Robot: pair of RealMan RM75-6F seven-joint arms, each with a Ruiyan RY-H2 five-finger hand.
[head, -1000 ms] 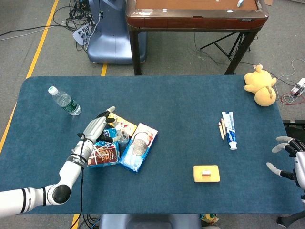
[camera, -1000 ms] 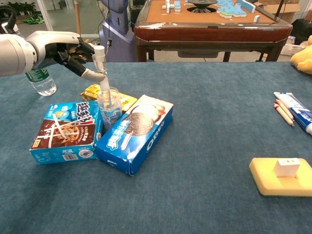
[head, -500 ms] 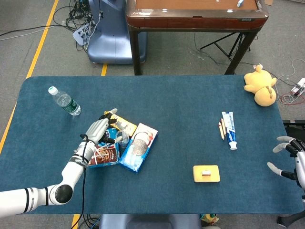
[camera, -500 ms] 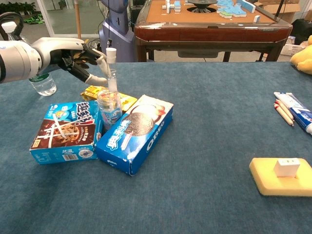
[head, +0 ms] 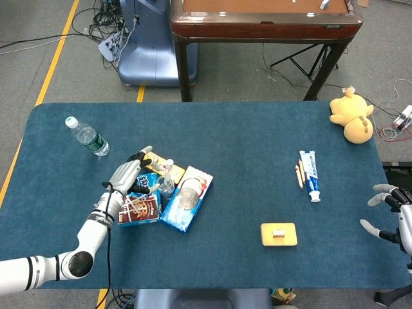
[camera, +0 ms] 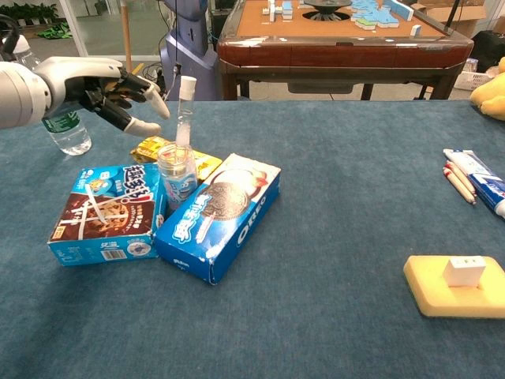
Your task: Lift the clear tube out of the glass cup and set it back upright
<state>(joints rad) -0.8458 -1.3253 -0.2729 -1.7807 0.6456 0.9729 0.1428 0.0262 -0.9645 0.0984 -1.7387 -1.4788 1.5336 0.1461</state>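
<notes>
Head view: clear tube [head: 168,172] upright in the glass cup [head: 166,188] among snack boxes; left hand [head: 127,174] just beside, fingers spread, empty; right hand [head: 393,212] at table's right edge, fingers apart, empty. Chest view: same tube [camera: 185,110] standing in cup [camera: 177,174], left hand [camera: 110,91] apart from it.

The right hand [head: 391,209] was cut off by the right edge of the head view, only its spread fingers and part of the wrist being seen; it was not shown in the chest view at all. The left arm was cropped by the left edge in both views. The lower end of the clear tube [camera: 185,110] was blurred behind the wall of the glass cup [camera: 177,175], so whether it reached the bottom could not be told. The toothpaste tube [camera: 483,189] and the plush toy [camera: 491,88] were cut off at the chest view's right edge.
</notes>
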